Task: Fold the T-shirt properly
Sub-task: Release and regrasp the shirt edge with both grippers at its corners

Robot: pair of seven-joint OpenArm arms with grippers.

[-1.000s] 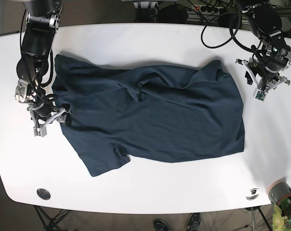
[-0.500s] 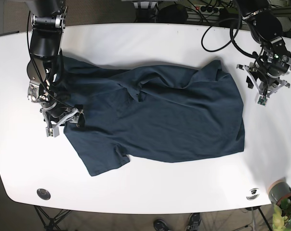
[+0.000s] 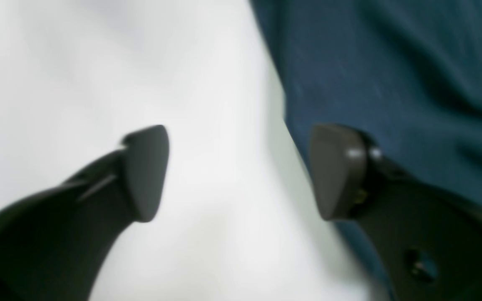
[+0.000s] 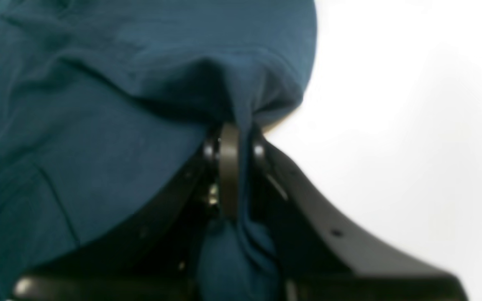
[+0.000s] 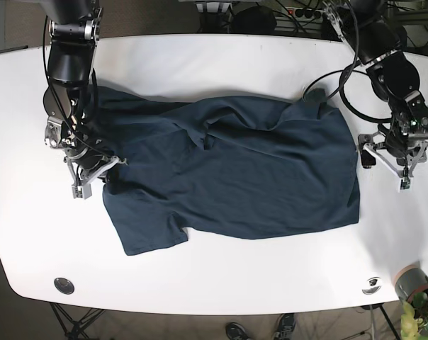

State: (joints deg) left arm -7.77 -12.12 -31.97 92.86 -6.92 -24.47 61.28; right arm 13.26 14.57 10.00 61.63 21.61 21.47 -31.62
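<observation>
A dark blue T-shirt (image 5: 235, 170) lies spread and wrinkled across the white table (image 5: 221, 60). At the left of the base view my right gripper (image 5: 99, 174) is shut on the shirt's left edge. In the right wrist view, the right gripper (image 4: 232, 140) pinches a bunched fold of the T-shirt (image 4: 98, 83). At the right of the base view my left gripper (image 5: 375, 161) stands open at the shirt's right edge. The left wrist view has the left gripper (image 3: 241, 171) with one finger (image 3: 337, 167) over the T-shirt (image 3: 391, 62) hem and the other over bare table.
A grey cup (image 5: 410, 281) and a plant (image 5: 426, 315) sit at the front right corner. Two round inserts (image 5: 64, 285) (image 5: 372, 285) lie near the table's front edge. Cables (image 5: 320, 49) hang over the back right.
The right gripper has moved rightward and closed on the shirt's left edge, shifting that edge inward. The left arm has come down from the far right toward the shirt's right hem.
</observation>
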